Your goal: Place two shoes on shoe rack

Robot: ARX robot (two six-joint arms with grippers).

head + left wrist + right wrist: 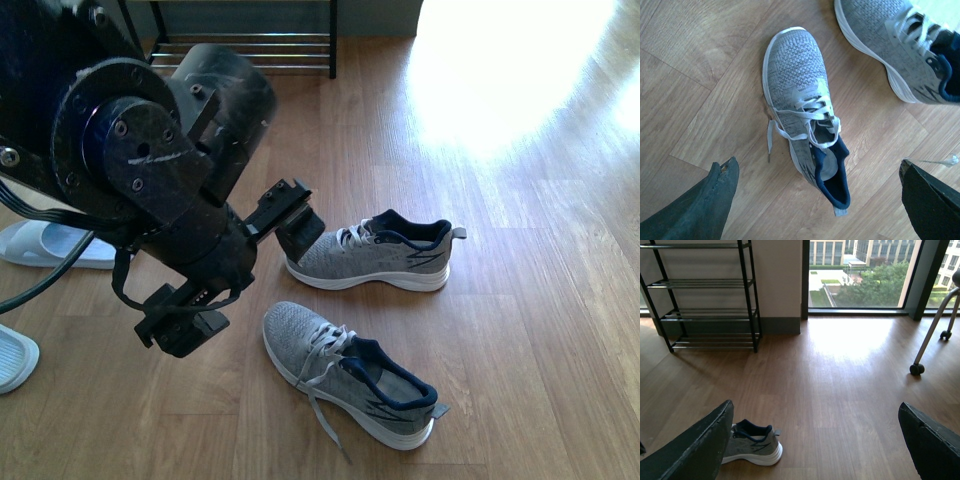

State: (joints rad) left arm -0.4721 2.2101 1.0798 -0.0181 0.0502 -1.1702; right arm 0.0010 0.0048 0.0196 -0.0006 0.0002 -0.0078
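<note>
Two grey sneakers lie on the wood floor point(540, 330), both upright on their white soles and well short of the shoe rack point(250, 48) that stands against the far wall. The far sneaker point(372, 255) points its toe to the left; the near sneaker point(345, 368) lies at a slant just in front of it, toe toward the arm, with one lace trailing loose over the boards.

The left arm point(150, 170), thick and black, reaches in from the left and bends downward at the wrist. The left gripper point(243, 283) hangs well above the floor and the two sneakers, its fingers point(300, 228) spread wide and holding nothing; one finger seems close to the far sneaker's toe, but is well above it and not touching. In the left wrist view one sneaker lies lengthwise between the parted fingers, with the other near it at the corner; which is which I cannot say.

Two pale blue slides point(55, 245) sit farther left, one partly behind the arm's cable, the other cut off by the edge of view.

The right wrist camera looks level across the room. The right gripper point(815, 450) is well clear of the floor, jaws wide apart and empty, facing the rack and a tall window point(860, 275); a sneaker shows low beside one finger point(695, 450), and a chair leg point(932, 325) on castors stands off to the side.
</note>
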